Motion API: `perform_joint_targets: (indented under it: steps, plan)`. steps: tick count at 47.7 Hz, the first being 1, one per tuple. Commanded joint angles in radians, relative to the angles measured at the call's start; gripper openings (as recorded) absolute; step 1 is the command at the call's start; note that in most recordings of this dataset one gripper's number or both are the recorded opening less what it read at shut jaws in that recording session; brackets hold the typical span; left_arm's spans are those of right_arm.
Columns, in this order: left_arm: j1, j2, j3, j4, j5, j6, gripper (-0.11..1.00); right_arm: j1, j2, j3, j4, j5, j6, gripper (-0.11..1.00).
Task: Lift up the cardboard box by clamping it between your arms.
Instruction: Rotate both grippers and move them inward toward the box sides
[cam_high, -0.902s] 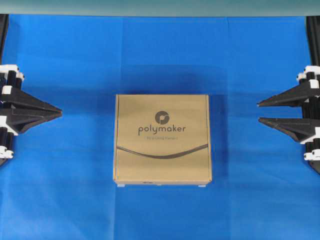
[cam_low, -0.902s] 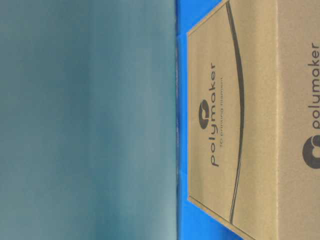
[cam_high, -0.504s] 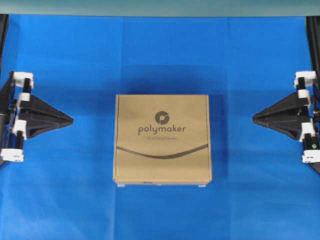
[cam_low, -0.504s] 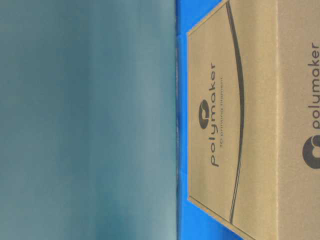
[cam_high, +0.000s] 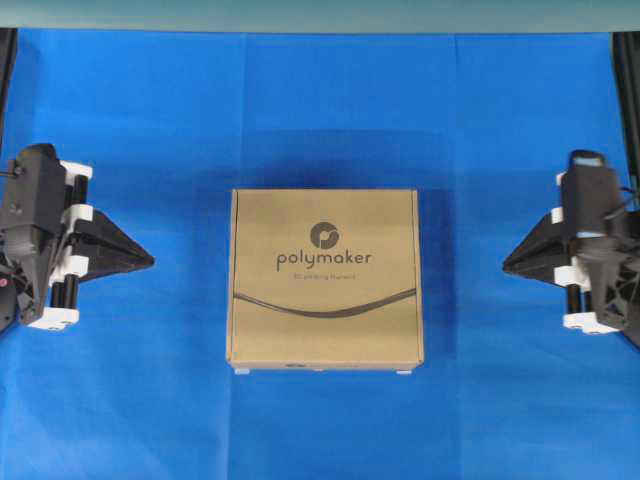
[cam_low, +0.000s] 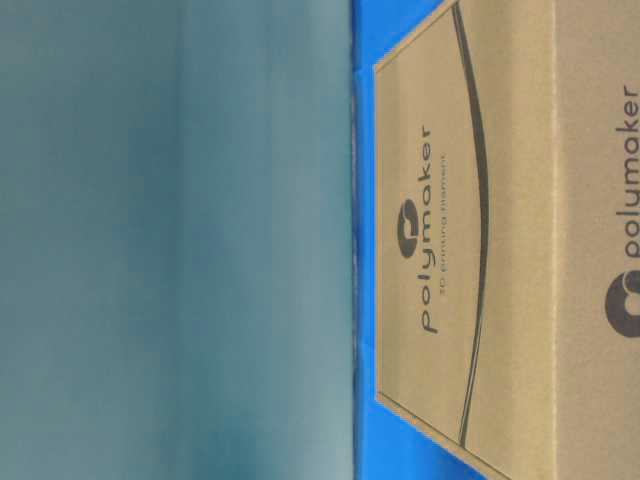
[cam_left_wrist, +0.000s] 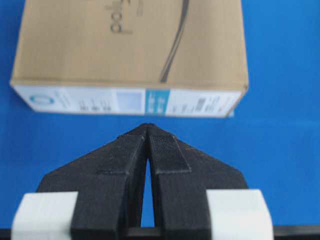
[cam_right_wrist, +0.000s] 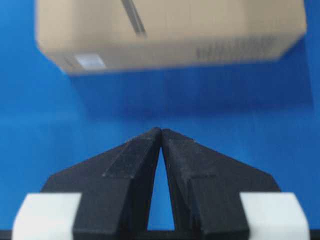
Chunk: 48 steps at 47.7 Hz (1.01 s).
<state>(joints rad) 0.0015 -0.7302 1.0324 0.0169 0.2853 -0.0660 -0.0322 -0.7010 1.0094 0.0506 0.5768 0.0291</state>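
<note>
The large flat brown cardboard box (cam_high: 325, 278) lies mid-table on the blue cloth (cam_high: 320, 110), well apart from both arms. The left black lattice gripper (cam_left_wrist: 148, 127) and the right one (cam_right_wrist: 160, 131) each have their jaws pressed together into a wedge, holding nothing. It looks stiff but smooth-sided, likely slippery; I'd press squarely on opposite side walls, near mid-height

A blue cloth (cam_high: 320, 100) covers the whole tabletop, faintly creased in a grid of fold lines. Along the cloth's far edge stands a plain grey-teal wall (cam_high: 320, 14), evenly lit and bare in the table-level view.
</note>
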Motion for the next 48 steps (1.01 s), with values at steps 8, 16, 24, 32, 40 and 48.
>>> perform_joint_targets:
  steps: [8, 16, 24, 32, 40, 48]
  plan:
    - [0.003, 0.074, -0.04, 0.005, 0.041, 0.009, 0.0, -0.04, 0.095, -0.049, -0.028, 0.074, -0.005, 0.05]
    - [0.012, 0.127, -0.04, 0.005, 0.044, -0.006, 0.06, -0.041, 0.138, -0.046, -0.028, 0.071, -0.005, 0.26]
    - [0.018, 0.189, -0.04, 0.005, 0.044, -0.023, 0.52, -0.032, 0.172, -0.037, -0.028, 0.064, -0.015, 0.75]
    - [0.021, 0.25, -0.04, 0.005, 0.038, -0.041, 0.89, -0.026, 0.206, -0.021, -0.038, 0.031, -0.043, 0.99]
    - [0.035, 0.293, -0.043, 0.005, 0.018, -0.041, 0.88, -0.026, 0.262, -0.008, -0.038, -0.009, -0.041, 0.99]
    - [0.051, 0.347, -0.057, 0.005, -0.012, -0.04, 0.88, -0.028, 0.362, -0.005, -0.038, -0.15, -0.043, 0.99]
